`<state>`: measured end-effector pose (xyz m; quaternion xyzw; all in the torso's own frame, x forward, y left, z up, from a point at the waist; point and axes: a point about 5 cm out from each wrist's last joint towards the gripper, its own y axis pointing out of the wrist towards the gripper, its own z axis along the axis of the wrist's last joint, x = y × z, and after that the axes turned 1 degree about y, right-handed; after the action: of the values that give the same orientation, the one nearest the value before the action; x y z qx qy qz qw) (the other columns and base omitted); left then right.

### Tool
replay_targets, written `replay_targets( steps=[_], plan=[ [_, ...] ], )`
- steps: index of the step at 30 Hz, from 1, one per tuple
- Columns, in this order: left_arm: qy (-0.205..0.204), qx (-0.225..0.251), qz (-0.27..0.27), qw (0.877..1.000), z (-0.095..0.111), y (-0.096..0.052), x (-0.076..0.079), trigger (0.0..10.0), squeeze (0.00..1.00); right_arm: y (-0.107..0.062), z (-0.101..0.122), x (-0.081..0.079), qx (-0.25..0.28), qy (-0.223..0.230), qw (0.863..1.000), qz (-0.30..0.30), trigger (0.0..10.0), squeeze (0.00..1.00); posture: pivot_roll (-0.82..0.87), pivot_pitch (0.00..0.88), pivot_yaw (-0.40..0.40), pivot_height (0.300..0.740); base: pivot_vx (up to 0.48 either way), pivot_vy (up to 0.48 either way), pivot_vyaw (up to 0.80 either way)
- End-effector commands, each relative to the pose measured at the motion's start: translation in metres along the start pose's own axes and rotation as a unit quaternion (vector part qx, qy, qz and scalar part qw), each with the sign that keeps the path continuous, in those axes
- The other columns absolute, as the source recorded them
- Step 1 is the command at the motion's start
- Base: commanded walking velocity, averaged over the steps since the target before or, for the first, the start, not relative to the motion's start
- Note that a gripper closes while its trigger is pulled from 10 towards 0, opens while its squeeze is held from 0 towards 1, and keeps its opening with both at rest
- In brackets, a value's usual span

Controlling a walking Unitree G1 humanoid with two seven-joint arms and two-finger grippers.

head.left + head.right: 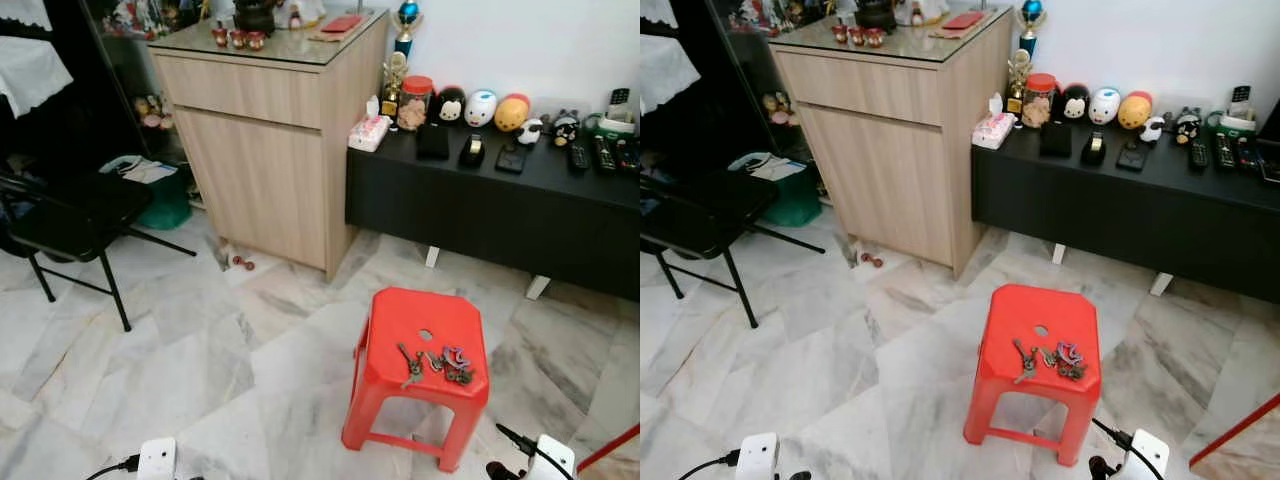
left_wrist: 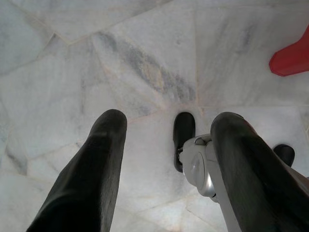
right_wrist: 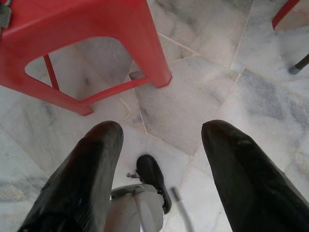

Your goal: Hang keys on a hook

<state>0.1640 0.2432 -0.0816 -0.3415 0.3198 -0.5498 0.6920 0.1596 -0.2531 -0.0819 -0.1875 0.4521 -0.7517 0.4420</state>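
Note:
A bunch of keys lies on the seat of a red plastic stool on the marble floor, just ahead of me to the right. In the right wrist view, the stool is close by beyond my right gripper, which hangs open with nothing between its fingers. My left gripper also hangs open over the floor, empty, with a corner of the stool off to one side. I see no hook for the keys.
A wooden cabinet stands ahead. To its right a low black bench carries toys, remotes and a jar. A black folding chair stands at the left. Marble floor lies open between them.

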Motion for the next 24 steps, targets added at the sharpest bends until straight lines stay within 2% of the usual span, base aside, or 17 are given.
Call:
replay_targets(
  steps=[1,4,10,15,20,24],
  plan=[
    [-0.006,0.000,0.000,1.000,0.000,0.000,0.002,10.0,0.00,0.000,0.004,0.005,0.003,0.001,1.000,-0.006,10.0,0.00,-0.06,0.000,0.003,0.740,0.000,0.000,0.00],
    [-0.012,0.003,-0.003,1.000,0.001,0.000,0.000,10.0,0.00,-0.001,0.006,0.011,0.006,-0.001,1.000,-0.011,10.0,0.00,-0.09,0.000,-0.002,0.740,0.000,0.000,0.00],
    [-0.006,0.003,-0.010,1.000,0.002,0.000,-0.001,10.0,0.00,-0.001,0.003,0.010,0.007,-0.003,1.000,-0.010,10.0,0.00,-0.12,0.000,0.007,0.740,0.000,0.000,0.00],
    [-0.008,0.008,-0.004,1.000,0.004,0.000,-0.003,10.0,0.00,-0.001,-0.010,-0.002,-0.010,-0.030,0.999,0.007,10.0,0.00,-0.10,0.000,-0.028,0.740,0.000,0.000,0.00],
    [-0.011,0.006,0.001,1.000,0.003,0.000,-0.005,10.0,0.00,0.000,-0.013,-0.009,-0.013,-0.037,0.999,0.015,10.0,0.00,-0.08,0.000,-0.031,0.740,0.000,0.000,0.00],
    [-0.009,0.006,0.000,1.000,0.001,-0.001,-0.005,10.0,0.00,0.000,-0.015,-0.014,-0.011,-0.060,0.998,0.025,10.0,0.00,-0.05,0.000,-0.033,0.740,0.000,0.000,0.11]
  ],
)
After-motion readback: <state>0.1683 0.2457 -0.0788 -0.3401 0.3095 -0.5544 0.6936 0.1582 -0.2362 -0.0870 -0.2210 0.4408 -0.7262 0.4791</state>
